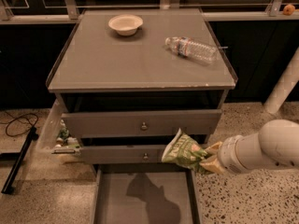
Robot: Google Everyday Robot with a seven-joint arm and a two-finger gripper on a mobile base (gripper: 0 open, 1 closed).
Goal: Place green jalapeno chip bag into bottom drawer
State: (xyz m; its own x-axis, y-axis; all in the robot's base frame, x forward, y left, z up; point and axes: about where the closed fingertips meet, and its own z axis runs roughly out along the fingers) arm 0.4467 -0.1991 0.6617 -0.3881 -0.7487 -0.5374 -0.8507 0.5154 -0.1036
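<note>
The green jalapeno chip bag [183, 150] is a crinkled light-green and white foil bag, held in front of the middle drawer, above the right part of the open bottom drawer [140, 197]. My gripper [205, 160] comes in from the right on a white arm and is shut on the bag's right end. The bottom drawer is pulled out, a wide grey tray with a flat floor and low walls. The bag's shadow falls on its floor.
The grey cabinet top [140, 55] carries a white bowl [125, 24] at the back and a clear plastic bottle [192, 48] lying on its right side. Two upper drawers have round knobs [144, 125]. A side bin with clutter [63, 136] hangs at the left. A black cable [16, 125] lies on the floor.
</note>
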